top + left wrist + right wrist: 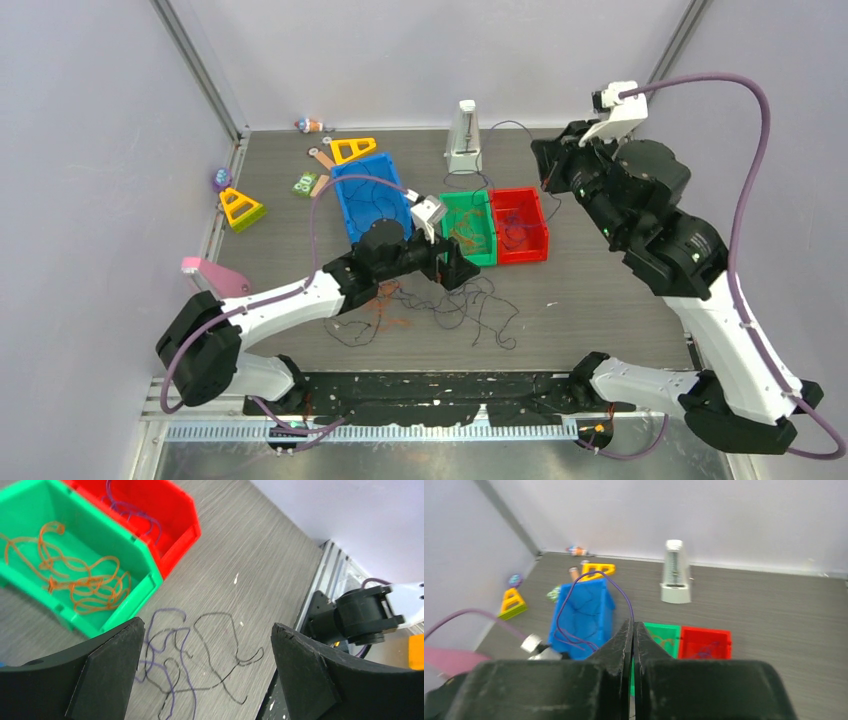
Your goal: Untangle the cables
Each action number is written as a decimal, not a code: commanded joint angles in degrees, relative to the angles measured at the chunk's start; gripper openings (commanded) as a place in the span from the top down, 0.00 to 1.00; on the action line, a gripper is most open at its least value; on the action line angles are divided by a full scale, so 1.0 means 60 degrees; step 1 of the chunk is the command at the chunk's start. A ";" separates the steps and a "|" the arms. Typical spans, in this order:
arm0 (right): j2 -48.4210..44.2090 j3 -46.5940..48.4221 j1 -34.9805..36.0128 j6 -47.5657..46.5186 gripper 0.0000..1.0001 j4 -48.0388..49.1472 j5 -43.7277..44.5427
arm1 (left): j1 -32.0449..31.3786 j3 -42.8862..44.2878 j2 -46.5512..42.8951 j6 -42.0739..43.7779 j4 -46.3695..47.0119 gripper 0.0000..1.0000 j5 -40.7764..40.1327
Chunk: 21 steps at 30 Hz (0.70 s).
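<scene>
A loose tangle of black and purple cables, with a little orange at its left end, lies spread on the grey table just in front of three bins. Sorted orange cables sit in the green bin, purple cables in the red bin touching its right side, and black cables in the blue bin to the left. The left gripper hangs low over the back edge of the tangle, just in front of the green bin, its fingers spread wide apart with nothing between them; the wires show on the table through the gap. The right gripper is raised well above the table behind and to the right of the red bin, its fingers pressed together on one thin purple cable, which arcs up from the fingertips and loops down in front of the blue bin in the right wrist view. A white metronome stands behind the green bin near the back wall. Two yellow triangles and a few small toys lie at the far left of the table.
</scene>
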 commanded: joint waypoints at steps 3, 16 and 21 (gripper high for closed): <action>0.0521 -0.1075 -0.1683 0.0588 0.95 0.0095 -0.0278 | 0.0017 -0.0736 -0.0486 0.0153 -0.1082 0.03 -0.0913; 0.2758 -0.2740 -0.2996 0.1348 0.95 0.1863 0.0203 | 0.0002 -0.1084 0.0337 0.1883 -0.1760 0.03 -0.0769; 0.3047 -0.2974 -0.3019 0.1419 0.95 0.1787 0.0539 | 0.0002 -0.1305 0.0031 0.2455 -0.1665 0.02 -0.0896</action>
